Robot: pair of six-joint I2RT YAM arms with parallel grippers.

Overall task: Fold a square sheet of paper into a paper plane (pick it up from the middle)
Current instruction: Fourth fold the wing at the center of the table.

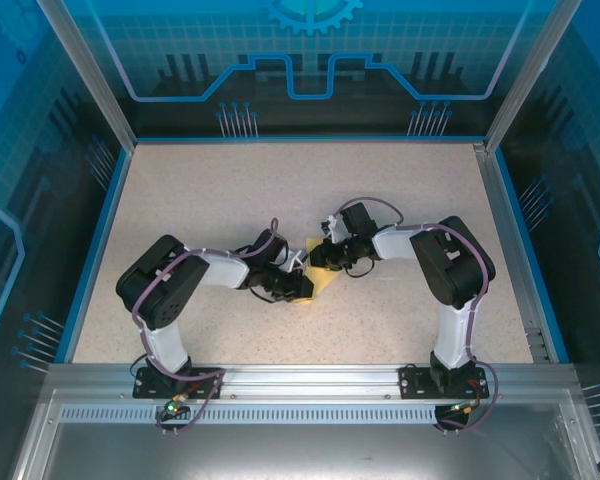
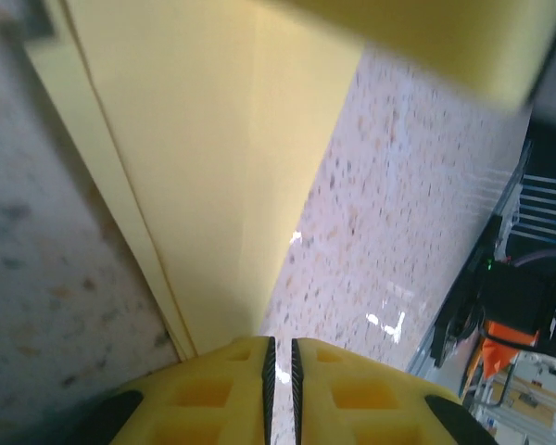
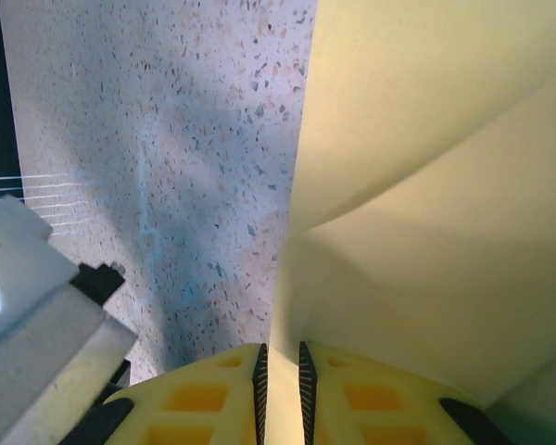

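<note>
The square sheet of paper [image 1: 321, 272], pale yellow and folded into layers, lies mid-table between both grippers. Whether it has a paper plane's form I cannot tell. My right gripper [image 1: 327, 255] is at its far end. In the right wrist view the paper [image 3: 426, 232] runs straight in between the pads, but this gripper [image 3: 281, 357] is not shut on it. My left gripper [image 1: 302, 287] sits at the near left end. Its jaws [image 2: 280, 348] are shut to a thin slit with table showing through. There the paper [image 2: 213, 167] ends under the left fingertip [image 2: 241, 357].
Speckled tabletop [image 1: 230, 190] stretches on all sides inside a blue border, with transparent walls beyond. An aluminium rail [image 1: 310, 380] carrying both arm bases runs along the near edge. A white block of the other arm [image 3: 28, 315] shows close beside my right gripper.
</note>
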